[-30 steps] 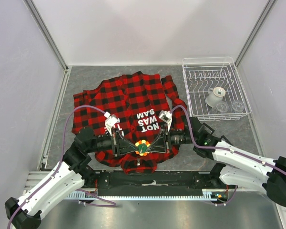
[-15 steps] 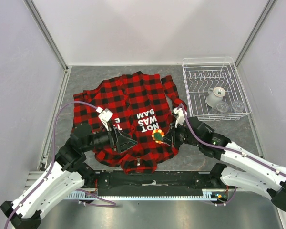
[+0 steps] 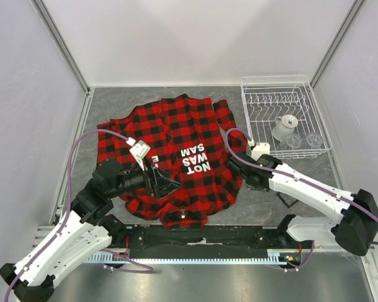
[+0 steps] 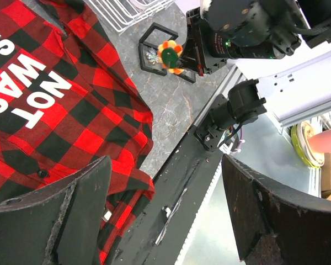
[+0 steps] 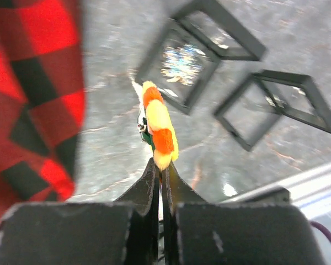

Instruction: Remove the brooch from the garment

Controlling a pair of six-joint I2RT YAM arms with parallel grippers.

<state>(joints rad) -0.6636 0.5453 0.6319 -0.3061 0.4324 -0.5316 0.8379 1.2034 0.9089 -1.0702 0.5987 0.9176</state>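
The garment (image 3: 176,132) lies spread flat on the grey table, a red-and-black plaid shirt with white letters; its edge also shows in the wrist views (image 4: 44,110) (image 5: 27,94). My right gripper (image 5: 161,165) is shut on the brooch (image 5: 157,124), a yellow, orange and green flower pin. It holds the pin over bare table to the right of the shirt. The left wrist view shows the brooch (image 4: 170,55) off the cloth. My left gripper (image 3: 167,184) hangs open over the shirt, its fingers (image 4: 71,215) wide apart with nothing between them.
Two black square frames (image 5: 154,48) lie on the table just beyond the brooch. A white wire dish rack (image 3: 243,94) holding a white cup and glasses stands at the back right. The black base rail (image 4: 176,182) runs along the near edge.
My right gripper took the brooch from my left gripper and carried it right, over the table. My left gripper let go, opened wide and moved slightly toward the back of the table.
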